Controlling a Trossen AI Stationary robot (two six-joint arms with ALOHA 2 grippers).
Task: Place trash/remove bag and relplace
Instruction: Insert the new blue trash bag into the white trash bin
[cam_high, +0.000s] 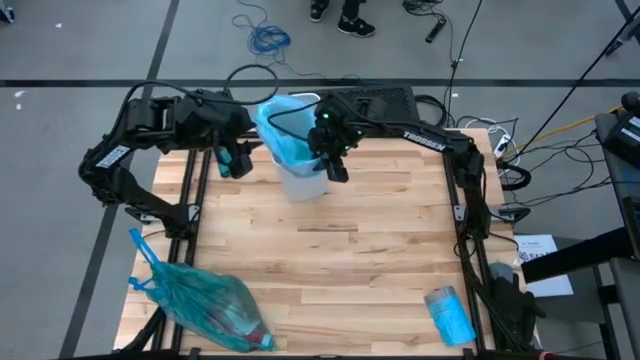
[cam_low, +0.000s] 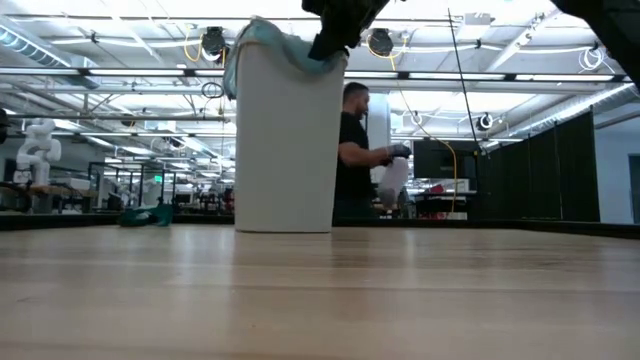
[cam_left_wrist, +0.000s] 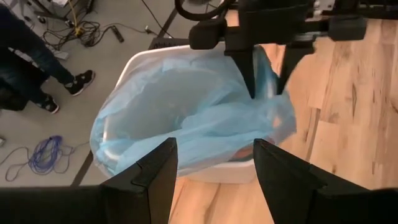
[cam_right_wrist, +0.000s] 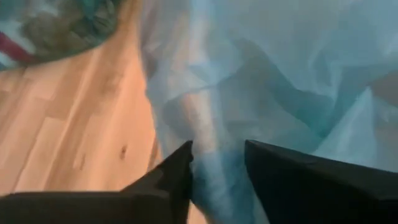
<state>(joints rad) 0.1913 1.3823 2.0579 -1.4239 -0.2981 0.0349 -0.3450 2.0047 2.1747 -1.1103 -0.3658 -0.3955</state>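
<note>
Now the right gripper (cam_left_wrist: 268, 74) is pinching the fresh blue bag (cam_high: 283, 137) at the white bin's (cam_high: 300, 185) rim while the left gripper (cam_left_wrist: 214, 171) is waiting open beside it, the knotted full bag (cam_high: 205, 310) lying at the table's (cam_high: 380, 260) near-left corner, and thin plastic risks slipping free.

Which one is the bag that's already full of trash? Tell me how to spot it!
Start at the wooden table seen from above and go to the near corner on the left arm's side. The tied teal bag lies there on its side, bulging with trash. Unlike the pale blue liner draped over the white bin at the far edge, it is knotted shut and stuffed.
</note>
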